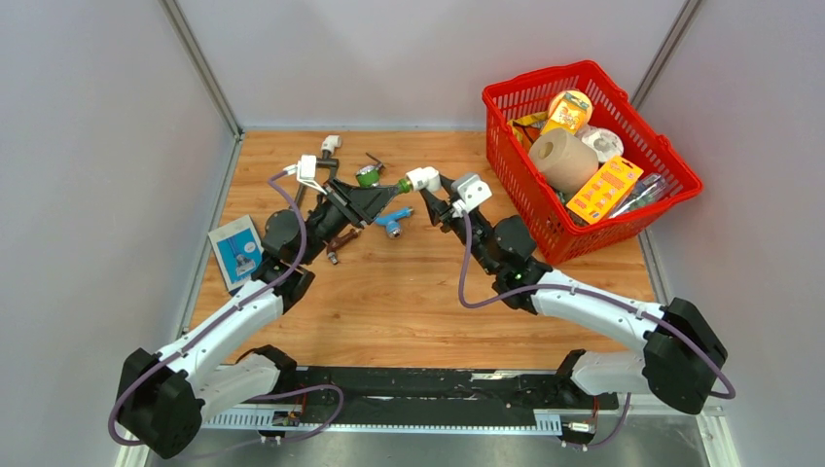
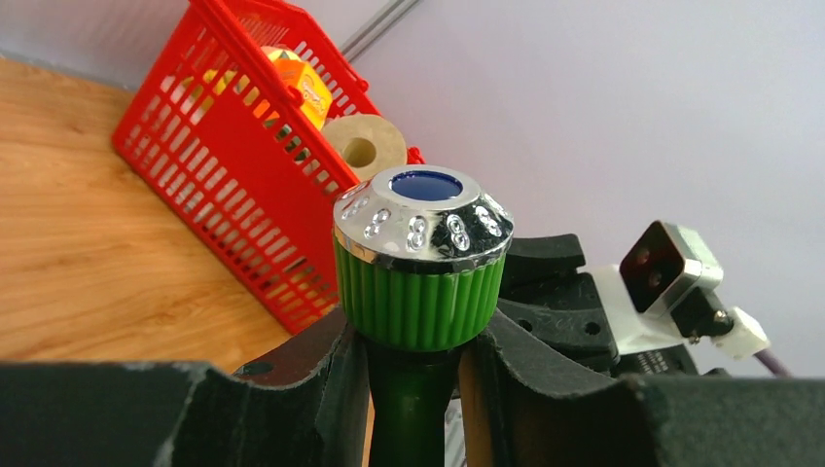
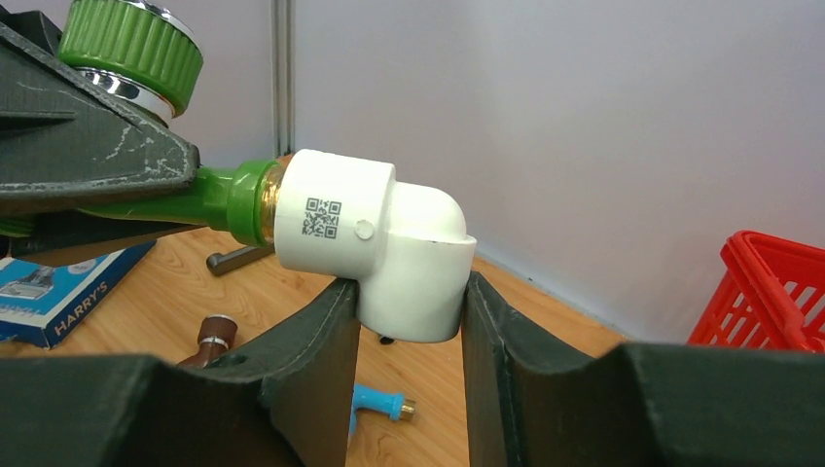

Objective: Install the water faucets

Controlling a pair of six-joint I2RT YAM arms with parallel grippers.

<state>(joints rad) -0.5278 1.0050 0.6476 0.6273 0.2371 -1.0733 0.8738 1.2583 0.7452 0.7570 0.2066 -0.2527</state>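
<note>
Green ribbed-knob faucet (image 2: 418, 292), chrome cap, blue inset, clamped in left tool (image 2: 413, 409); its end enters white elbow fitting (image 3: 360, 229), gripped by right tool (image 3: 409, 331).

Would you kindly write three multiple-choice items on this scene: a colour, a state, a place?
1. The faucet in the left gripper is: A brown; B green; C grey.
2. The right gripper is: A open; B shut on nothing; C shut on the white elbow fitting.
3. The blue faucet lies: A on the table; B in a gripper; C inside the fitting.
Key: 1 B, its ribbed knob is green; 2 C, both fingers press the fitting; 3 A, it rests on the wood.
</note>
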